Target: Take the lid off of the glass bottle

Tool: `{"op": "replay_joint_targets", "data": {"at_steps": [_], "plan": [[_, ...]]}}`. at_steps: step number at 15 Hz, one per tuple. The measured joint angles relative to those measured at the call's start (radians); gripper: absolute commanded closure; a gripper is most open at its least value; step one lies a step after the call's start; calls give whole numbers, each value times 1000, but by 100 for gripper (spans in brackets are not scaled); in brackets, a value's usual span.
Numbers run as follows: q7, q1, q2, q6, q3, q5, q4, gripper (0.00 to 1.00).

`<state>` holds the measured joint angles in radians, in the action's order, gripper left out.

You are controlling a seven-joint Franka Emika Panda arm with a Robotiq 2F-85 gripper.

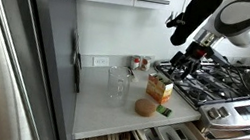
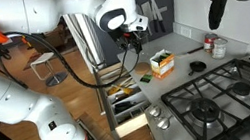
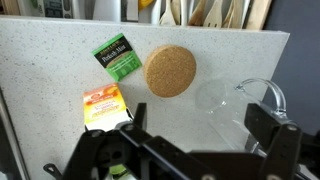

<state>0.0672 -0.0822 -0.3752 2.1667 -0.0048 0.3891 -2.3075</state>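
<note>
In an exterior view, the small clear glass jar point(image 1: 118, 84) stands upright on the white counter point(image 1: 92, 116). Its mouth is open, with no lid on it. The round flat tan-brown lid point(image 1: 145, 107) lies flat on the counter, near the jar but not touching it. A boxy orange carton point(image 1: 160, 87) stands just behind the lid. A small green packet point(image 1: 164, 111) lies right beside the lid. The black gripper point(image 1: 179, 67) hangs in the air above the carton, holding nothing. A silver gas stove point(image 1: 228, 91) is next to the counter.

In an exterior view from the stove side, the big white robot arm point(image 2: 56, 15) reaches over the counter. Its gripper point(image 2: 132, 51) is above the orange carton point(image 2: 163, 64). The lid can be seen here on the counter, but the jar shows only faintly.

In the wrist view, the two black fingers point(image 3: 270, 125) stand wide apart with nothing between them. The lid point(image 3: 171, 70) lies flat between the green packet point(image 3: 118, 56) and the glass jar point(image 3: 240, 100). The orange carton point(image 3: 103, 105) is close below the packet.
</note>
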Motion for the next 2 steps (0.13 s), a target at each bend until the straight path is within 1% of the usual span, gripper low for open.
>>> {"op": "replay_joint_targets", "data": {"at_steps": [2], "plan": [[1,0,1,0,0,-1,0,0]]}}
